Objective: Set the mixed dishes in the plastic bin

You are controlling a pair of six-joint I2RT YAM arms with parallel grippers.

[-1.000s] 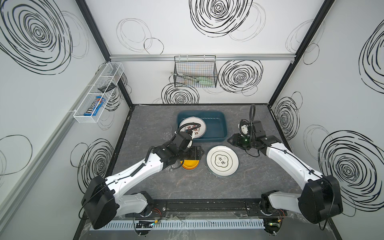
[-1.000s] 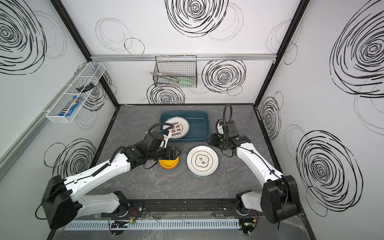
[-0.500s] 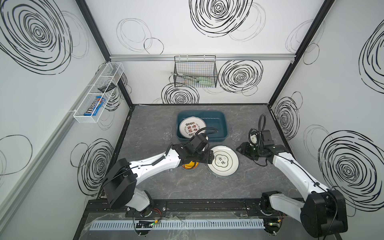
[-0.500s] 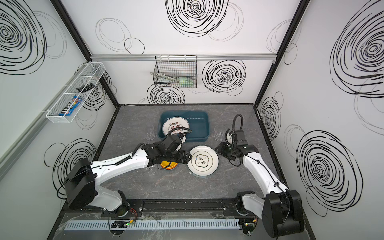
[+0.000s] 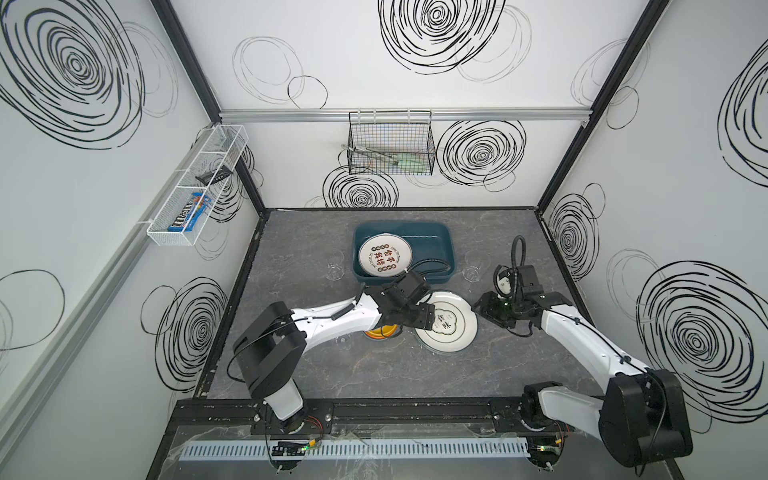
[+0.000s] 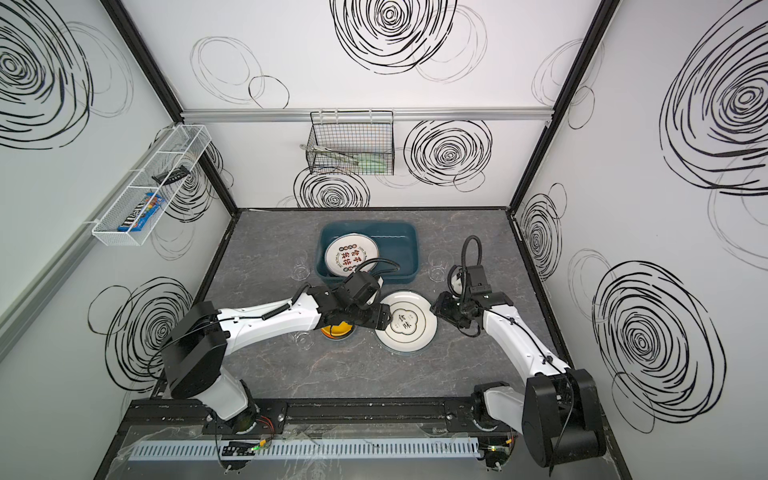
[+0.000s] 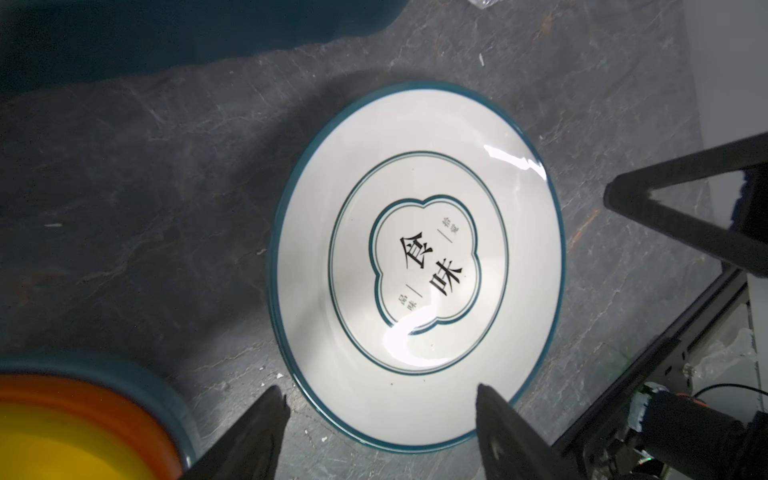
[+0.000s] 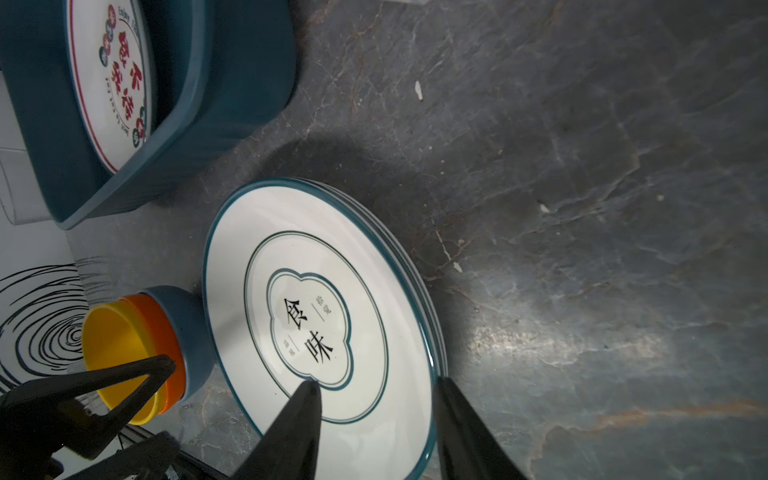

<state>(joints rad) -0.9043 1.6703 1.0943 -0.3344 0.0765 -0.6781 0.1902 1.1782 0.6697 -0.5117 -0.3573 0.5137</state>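
1. A dark grey marbled table [image 5: 374, 374] sits between white walls drawn with black swirls.
2. The plastic bin [image 5: 432, 249] [image 6: 397, 253] stands at the back middle of the table. One white plate [image 5: 385, 254] with red and black characters lies in its left half, and its right half shows bare floor.
3. Just in front of the bin, a teal-rimmed plate [image 5: 451, 328] [image 8: 320, 316] lies on the table. The right wrist view shows more rims under its edge.
4. Just beside that plate on the left is a stack of bowls [image 5: 384, 332] [image 8: 137, 345], yellow inside orange inside blue.
5. A clear left tumbler [image 5: 334, 272] and right tumbler [image 5: 471, 272] flank the bin.
6. The black mesh basket [image 5: 390, 145] on the back wall holds long utensils. The white wire tray [image 5: 195, 187] on the left wall holds a blue candy packet [image 5: 189, 214].
7. The left arm reaches low over the bowls. The left gripper [image 5: 430, 318] [image 7: 380, 399] hangs over the teal-rimmed plate's left edge, fingers spread wide and holding nothing.
8. The right arm bends in from the right. The right gripper [image 5: 478, 311] [image 8: 376, 384] is at the same plate's right edge, fingers apart and not clamped on it.
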